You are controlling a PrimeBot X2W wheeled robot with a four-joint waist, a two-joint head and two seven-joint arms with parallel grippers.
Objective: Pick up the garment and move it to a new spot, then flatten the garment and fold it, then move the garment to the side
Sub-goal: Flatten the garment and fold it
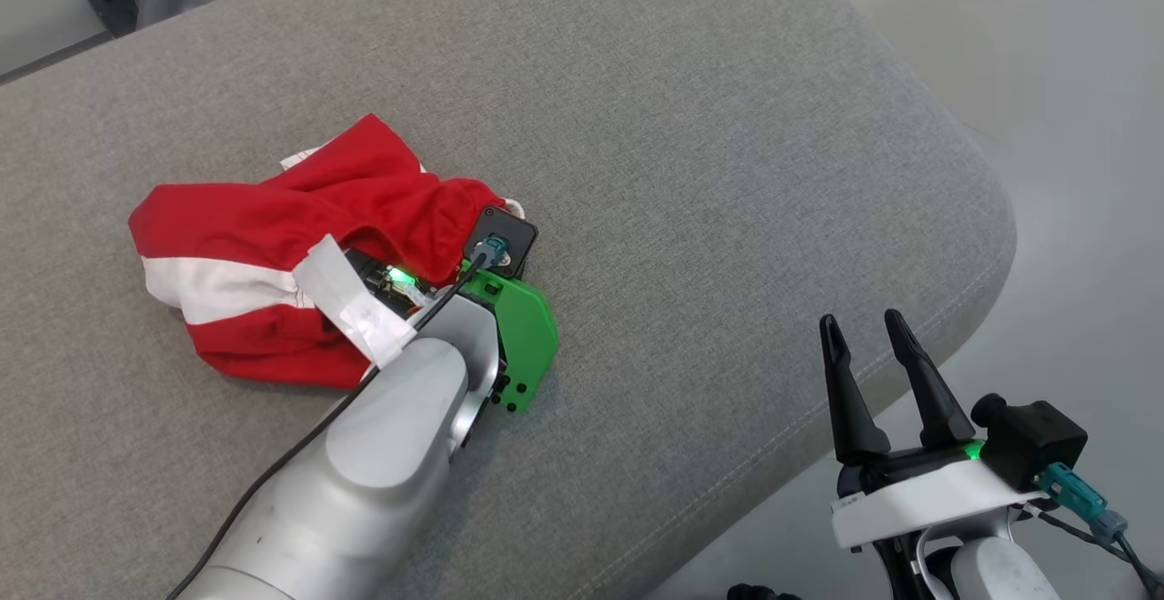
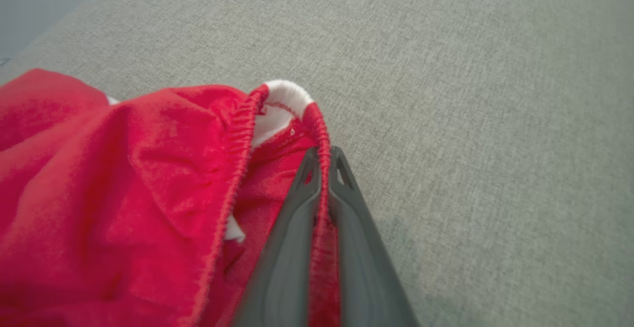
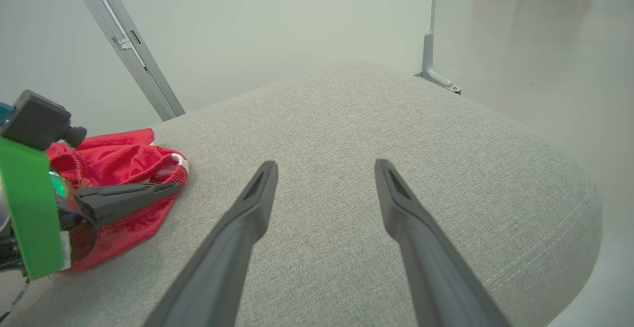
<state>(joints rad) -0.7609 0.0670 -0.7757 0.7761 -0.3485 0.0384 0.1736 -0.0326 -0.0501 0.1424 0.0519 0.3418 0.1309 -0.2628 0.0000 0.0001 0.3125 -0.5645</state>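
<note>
The garment (image 1: pixel 273 255) is a crumpled red cloth with white bands, lying left of centre on the grey cushion (image 1: pixel 691 145). My left arm reaches over it from the bottom left, its fingertips hidden under the wrist in the head view. In the left wrist view my left gripper (image 2: pixel 323 156) is shut on the garment's (image 2: pixel 124 188) red elastic hem, just below a white band. The right wrist view shows those fingers (image 3: pixel 133 198) clamped on the garment's (image 3: pixel 124 161) edge. My right gripper (image 1: pixel 868 332) stands open at the cushion's near right edge, nothing between its fingers (image 3: pixel 324 168).
The cushion's rounded right edge (image 1: pixel 991 218) drops to a pale floor (image 1: pixel 1082 82). A grey metal frame (image 3: pixel 129 49) leans behind the cushion, with a bracket (image 3: pixel 436 77) at its far corner. Bare grey fabric stretches right of the garment.
</note>
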